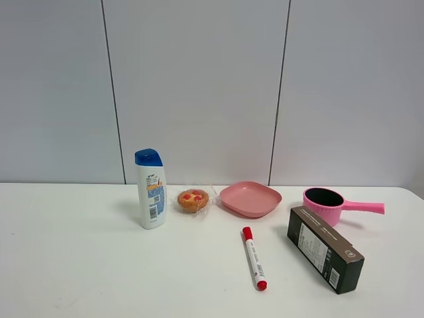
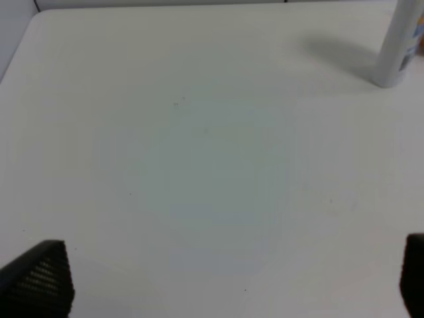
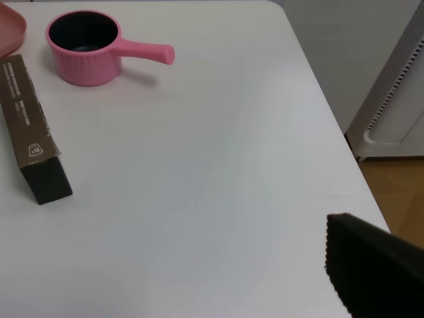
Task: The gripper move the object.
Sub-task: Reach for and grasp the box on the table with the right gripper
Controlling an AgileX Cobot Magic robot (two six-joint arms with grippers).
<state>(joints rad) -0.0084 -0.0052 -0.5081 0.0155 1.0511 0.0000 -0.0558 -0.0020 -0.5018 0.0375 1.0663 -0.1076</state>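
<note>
The object, a long dark brown-black carton (image 1: 324, 257) with a brown top face and white print, lies flat on the white table (image 1: 79, 265) at the right front. It also shows in the right wrist view (image 3: 30, 139). Neither gripper shows in the exterior high view. My left gripper (image 2: 225, 278) is open and empty over bare table, both fingertips (image 2: 40, 278) at the picture's edge. My right gripper (image 3: 192, 298) shows only one black finger (image 3: 371, 265), far off to one side, so the jaws stand open; it hangs near the table's right edge, apart from the carton.
A red-capped white marker (image 1: 254, 258) lies left of the carton. Behind stand a pink saucepan (image 1: 328, 204), a pink plate (image 1: 250, 198), a wrapped pastry (image 1: 193, 199) and a white shampoo bottle (image 1: 150, 189). A white wall stands behind the table. The floor shows beyond the table's right edge (image 3: 331, 132).
</note>
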